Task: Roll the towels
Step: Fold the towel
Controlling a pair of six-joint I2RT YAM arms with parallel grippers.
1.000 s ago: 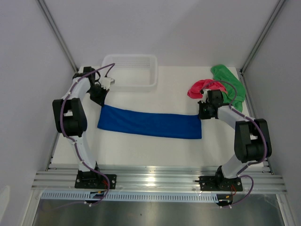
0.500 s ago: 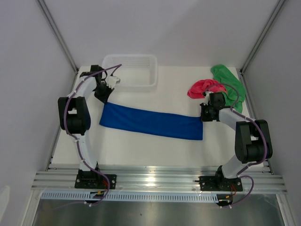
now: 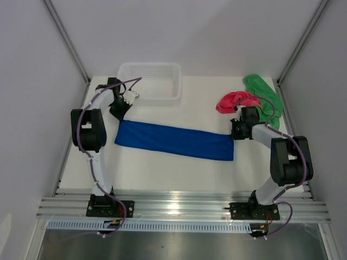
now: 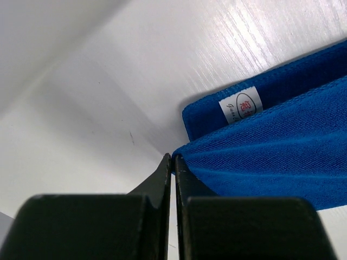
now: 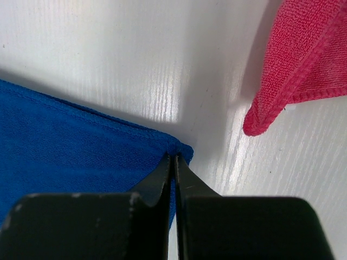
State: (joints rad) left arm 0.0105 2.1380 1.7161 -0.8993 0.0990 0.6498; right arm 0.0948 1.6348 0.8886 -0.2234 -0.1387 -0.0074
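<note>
The blue towel [image 3: 173,141] lies folded into a long strip across the table's middle. My left gripper [image 3: 120,112] is shut on its far left corner; in the left wrist view the tips [image 4: 172,158] pinch the blue towel's edge [image 4: 271,146] beside its white label [image 4: 241,103]. At the far right corner my right gripper [image 3: 235,132] is shut on the blue towel [image 5: 81,151], with the jaw tips [image 5: 173,157] meeting on the hem. A crumpled pink-red towel [image 3: 236,101] [image 5: 303,65] lies just beyond the right gripper. The green towel [image 3: 264,96] lies behind it at the back right.
A white mesh basket [image 3: 149,69] stands at the back left, just past the left gripper. The enclosure's walls and slanted frame posts close in both sides. Bare white tabletop [image 3: 173,173] stretches between the blue towel and the arm bases.
The left arm has swung slightly rightwards, carrying the towel's left end a little to the right. The right gripper has edged right with its corner. Both stay shut.
</note>
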